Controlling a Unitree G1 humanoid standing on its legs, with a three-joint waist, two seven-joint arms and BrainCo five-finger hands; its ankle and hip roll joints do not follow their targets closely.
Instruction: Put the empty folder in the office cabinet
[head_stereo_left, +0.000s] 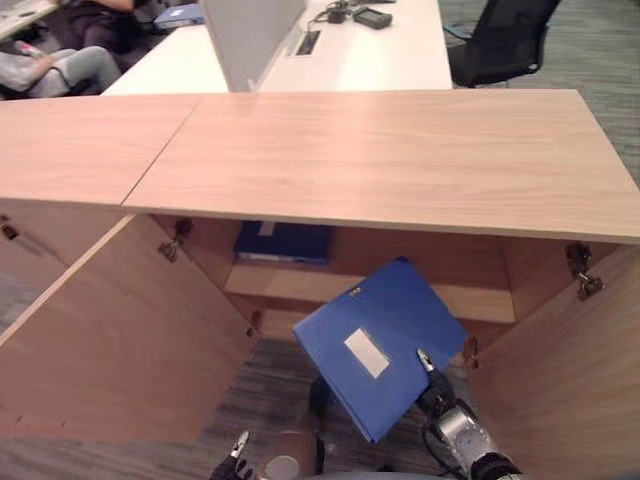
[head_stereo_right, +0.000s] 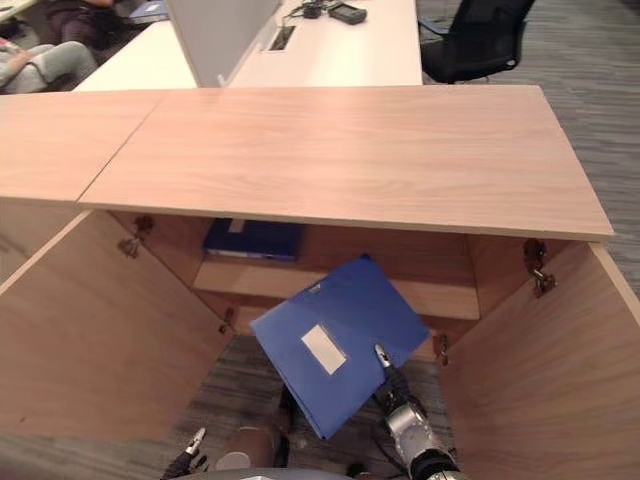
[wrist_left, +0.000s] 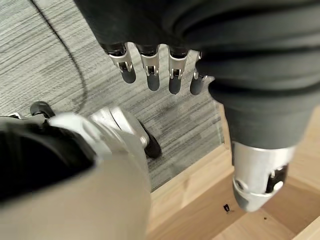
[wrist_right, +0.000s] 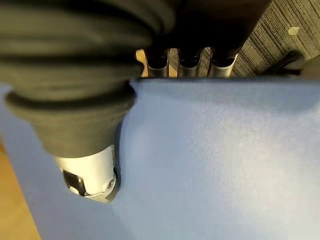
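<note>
Blue folder (head_stereo_left: 385, 340) w/ a white label (head_stereo_left: 366, 353) is held tilted in mid-air in front of the open office cabinet (head_stereo_left: 380, 160), below the cabinet's wooden top and just outside the shelf opening. Robot's right hand (head_stereo_left: 437, 385) comes up from approx 5 o'clock and grips the folder at its lower right edge: thumb lies on the upper face, fingers (wrist_right: 190, 64) go behind the cover in the right wrist view, so the hand pinches the folder. Folder's far corner points to approx 12 o'clock, toward the shelf (head_stereo_left: 300, 285).

Inside the cabinet, at approx 11 o'clock from the held folder, a second dark blue folder (head_stereo_left: 285, 242) lies flat on the shelf. Both doors stand open: left door (head_stereo_left: 120, 340) swung out at 9 o'clock, right door (head_stereo_left: 580, 370) at 3 o'clock.

Left hand (wrist_left: 150, 65) hangs low at approx 7 o'clock of the eye views, above the grey carpet (wrist_left: 50, 60); fingers straight and relaxed, holding nothing, apart from the folder.

Beyond the cabinet, at 12 o'clock, a white desk (head_stereo_left: 380, 55) w/ a divider panel (head_stereo_left: 250, 35) and small dark devices on it; black office chair (head_stereo_left: 500, 40) at approx 1 o'clock. A seated person (head_stereo_left: 60, 65) at approx 10 o'clock.
</note>
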